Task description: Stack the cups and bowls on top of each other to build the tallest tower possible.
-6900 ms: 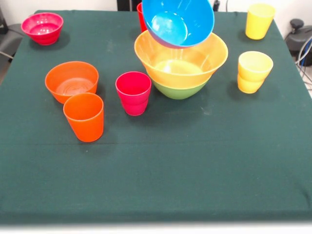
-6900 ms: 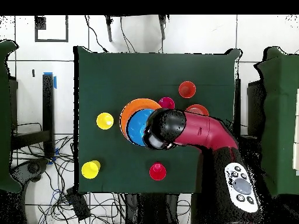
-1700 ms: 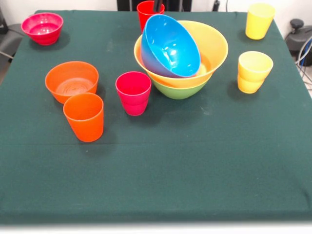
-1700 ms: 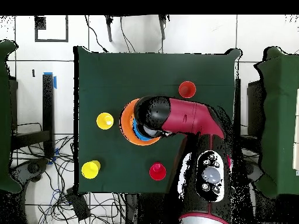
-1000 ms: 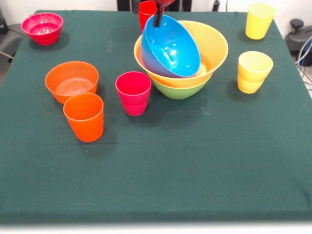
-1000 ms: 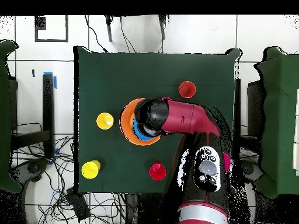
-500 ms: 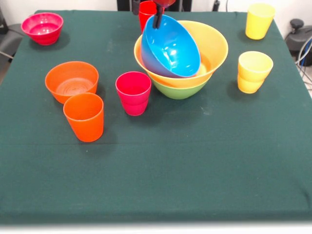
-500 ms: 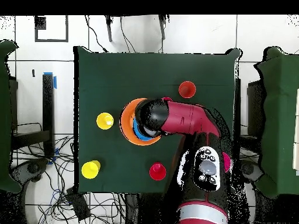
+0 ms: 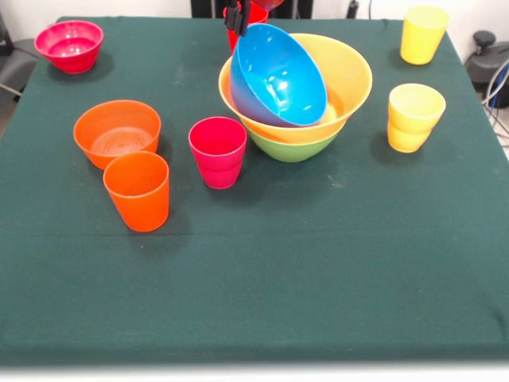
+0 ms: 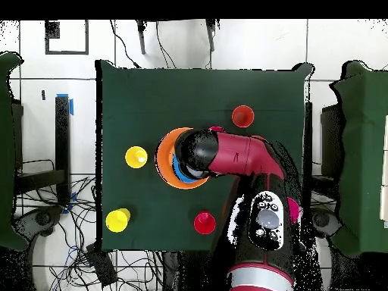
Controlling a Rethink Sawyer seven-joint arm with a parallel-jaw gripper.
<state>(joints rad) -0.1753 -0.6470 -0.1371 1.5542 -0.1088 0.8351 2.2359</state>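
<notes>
While tilted, blue bowl (image 9: 277, 76) fills yellow bowl (image 9: 350, 83) (atop green).

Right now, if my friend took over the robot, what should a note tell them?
Gripper: at the tower's far side, just above the blue bowl's rim; shut.
Tower: blue bowl lies tilted inside the yellow bowl, which sits in the green bowl.
Loose on the table: orange bowl, pink bowl, orange cup, pink cup, two yellow cups, red cup behind the tower.
Done: three bowls nested.
Left: level the blue bowl, add the rest.
</notes>
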